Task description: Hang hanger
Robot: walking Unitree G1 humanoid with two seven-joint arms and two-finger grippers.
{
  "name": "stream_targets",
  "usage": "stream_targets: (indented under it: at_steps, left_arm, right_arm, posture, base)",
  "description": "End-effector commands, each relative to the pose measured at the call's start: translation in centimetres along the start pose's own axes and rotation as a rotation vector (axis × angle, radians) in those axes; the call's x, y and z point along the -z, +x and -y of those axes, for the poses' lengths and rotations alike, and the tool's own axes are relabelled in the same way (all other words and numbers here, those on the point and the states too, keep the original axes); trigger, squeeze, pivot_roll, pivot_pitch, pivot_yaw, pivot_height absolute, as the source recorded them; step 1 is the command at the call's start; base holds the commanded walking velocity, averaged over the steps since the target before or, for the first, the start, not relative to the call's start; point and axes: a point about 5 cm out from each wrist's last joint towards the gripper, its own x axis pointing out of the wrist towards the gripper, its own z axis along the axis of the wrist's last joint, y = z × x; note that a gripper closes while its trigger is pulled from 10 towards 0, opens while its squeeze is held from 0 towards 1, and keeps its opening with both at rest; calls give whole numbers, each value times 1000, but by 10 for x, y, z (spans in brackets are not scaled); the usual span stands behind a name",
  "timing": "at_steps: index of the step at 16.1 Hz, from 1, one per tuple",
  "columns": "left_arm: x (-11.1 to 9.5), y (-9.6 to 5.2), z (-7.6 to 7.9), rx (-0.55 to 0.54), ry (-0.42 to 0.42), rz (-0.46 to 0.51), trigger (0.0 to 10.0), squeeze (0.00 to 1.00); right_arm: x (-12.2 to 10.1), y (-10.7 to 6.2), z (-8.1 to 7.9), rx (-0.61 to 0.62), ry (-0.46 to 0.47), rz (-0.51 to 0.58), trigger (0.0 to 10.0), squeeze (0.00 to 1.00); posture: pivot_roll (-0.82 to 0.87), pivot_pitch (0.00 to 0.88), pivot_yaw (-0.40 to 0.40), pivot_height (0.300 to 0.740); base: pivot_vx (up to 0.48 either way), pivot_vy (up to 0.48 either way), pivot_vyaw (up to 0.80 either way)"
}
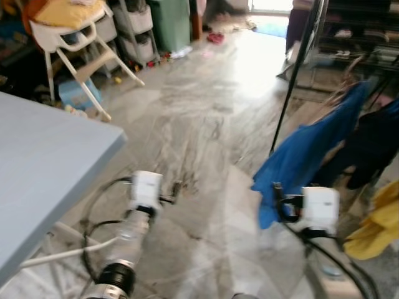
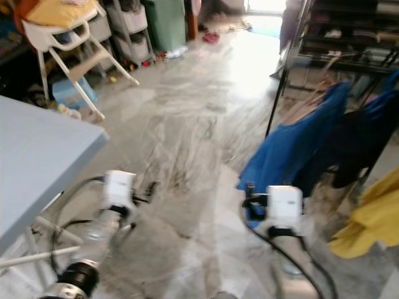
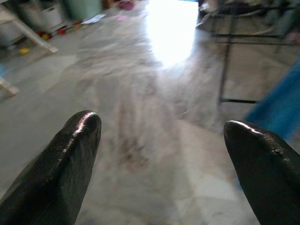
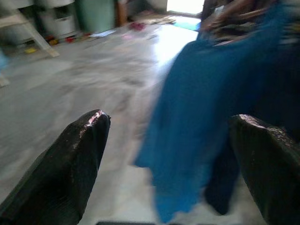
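Splayed right gripper (image 4: pixel 168 154) faces draped blue cloth (image 4: pixel 197 117).

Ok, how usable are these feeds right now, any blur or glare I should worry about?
Both eye views are smeared by motion; the blue garment and rack pole have soft edges. Strong glare from the far doorway whites out the floor. Left wrist view: the same blown-out floor patch, fingers apart. Right wrist view: the garment is blurred, fingers apart.

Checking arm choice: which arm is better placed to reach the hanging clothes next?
Right. The right gripper sits beside the blue garment, jaws open; the left gripper points at bare floor.
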Motion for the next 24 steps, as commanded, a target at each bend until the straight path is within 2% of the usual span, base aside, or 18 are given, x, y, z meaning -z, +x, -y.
stream_targets:
  at_steps: [1, 3, 5, 7, 9, 10, 11, 13, 16, 19, 24]
  left_arm:
    - [1, -2, -13, -43, 21, -7, 10000, 0]
    - [-3, -4, -21, -59, 13, 18, 10000, 0]
    - [2, -5, -21, -51, 12, 0, 10000, 0]
    - [7, -5, -23, -87, -9, -22, 10000, 0]
    - [9, -5, -24, -116, -22, -23, 10000, 0]
    - [6, -3, -26, -171, -72, -15, 10000, 0]
    - [7, -3, -24, -159, -60, -16, 10000, 0]
    - [10, -5, -21, -117, -22, -26, 10000, 0]
    - [9, -10, -33, -145, 3, -19, 10000, 0]
    - [11, -15, -39, -123, 31, -18, 10000, 0]
    - [5, -12, -37, -92, 29, 2, 10000, 0]
  right_arm:
    - [-2, 0, -2, -8, 19, 1, 10000, 0]
    - [-9, 3, -4, 5, 22, 20, 10000, 0]
    - [-9, 1, -7, 5, 34, 21, 10000, 0]
    - [-4, 2, -22, -85, 32, 10, 10000, 0]
    - [-1, 6, -23, -108, 11, 3, 10000, 0]
    - [-12, 17, -20, -131, 9, 28, 10000, 0]
    - [-15, 18, -20, -131, -3, 38, 10000, 0]
    - [-14, 16, -17, -105, 34, 39, 10000, 0]
    - [-9, 8, -24, -111, 63, 36, 10000, 0]
    - [-2, 3, -28, -107, 73, 17, 10000, 0]
    - [-6, 10, -26, -101, 76, 39, 10000, 0]
  posture:
    - [-292, 144, 87, 740]
    - [-312, 162, 77, 740]
    - [-315, 150, 68, 740]
    - [-285, 90, 44, 740]
    - [-275, 77, 44, 740]
    - [-270, 68, 40, 740]
    - [-275, 78, 39, 740]
    - [-261, 89, 55, 740]
    - [-258, 105, 66, 740]
    - [-245, 114, 79, 740]
    - [-224, 105, 77, 740]
  base:
    - [0, -281, 0]
    - [0, 0, 0]
    - [0, 0, 0]
    - [0, 0, 0]
    - [0, 0, 0]
    - [0, 0, 0]
    - [0, 0, 0]
    - [0, 0, 0]
    - [0, 0, 0]
    - [0, 0, 0]
    - [284, 166, 0]
